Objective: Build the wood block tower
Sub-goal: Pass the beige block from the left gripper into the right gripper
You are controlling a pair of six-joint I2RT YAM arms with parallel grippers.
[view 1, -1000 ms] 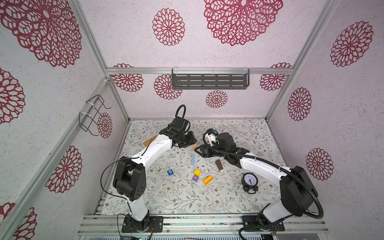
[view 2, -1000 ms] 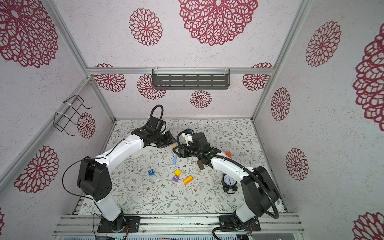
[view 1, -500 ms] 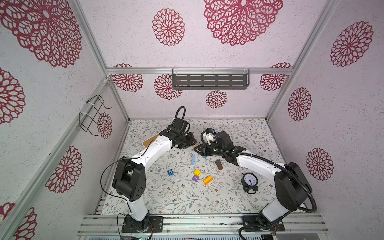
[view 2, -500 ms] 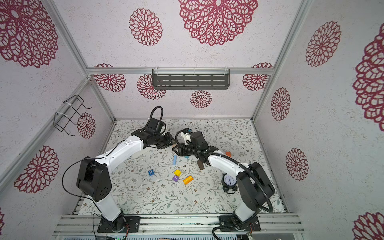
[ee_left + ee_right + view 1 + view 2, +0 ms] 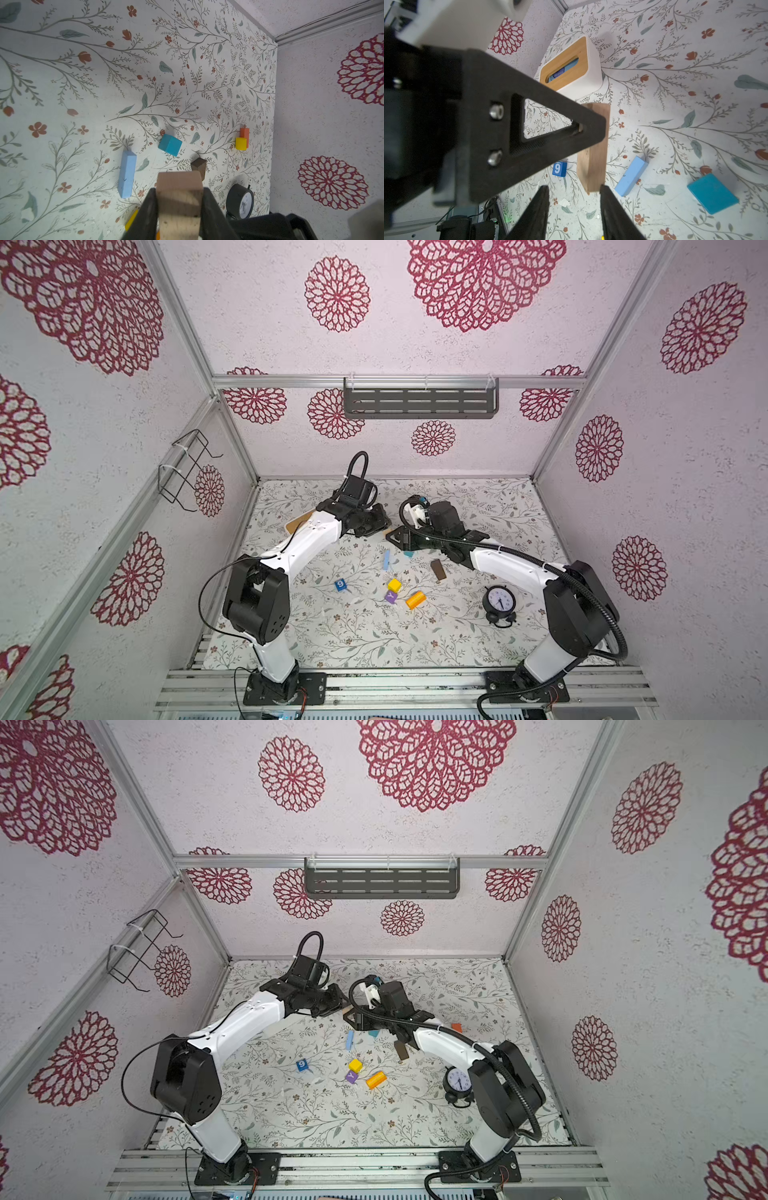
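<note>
The floral mat (image 5: 353,635) runs wall to wall inside a framed booth. Its widest bare stretch lies along the near edge in front of the two arm bases, and the strip under the back wall is bare too. Both arms meet over the far half of the mat. The left gripper (image 5: 179,190) is clamped on a tan block (image 5: 591,168), a plain-grained wooden bar held up above the mat. The right gripper (image 5: 574,187) has its jaws apart around the bar's free end, with one finger (image 5: 614,214) right at the wood and a gap on the other side. The other blocks lie loose on the mat, clear of the walls. Just in front of the grippers are a light blue bar (image 5: 386,560), a teal block (image 5: 408,554) and a dark brown bar (image 5: 438,569). Nearer the front sit a blue "9" cube (image 5: 340,584), a yellow cube (image 5: 394,585), a purple cube (image 5: 390,597) and an orange cylinder (image 5: 415,600) on its side, the last three close together. An orange block (image 5: 244,133) lies beyond the right arm. A black alarm clock (image 5: 500,602) stands beside that arm. By the left wall sits a white box (image 5: 591,68) with rounded corners, and the slot in its smooth wooden lid shows something blue inside. A dark slotted shelf (image 5: 419,402) hangs on the back wall and a wire basket (image 5: 183,472) on the left wall.
</note>
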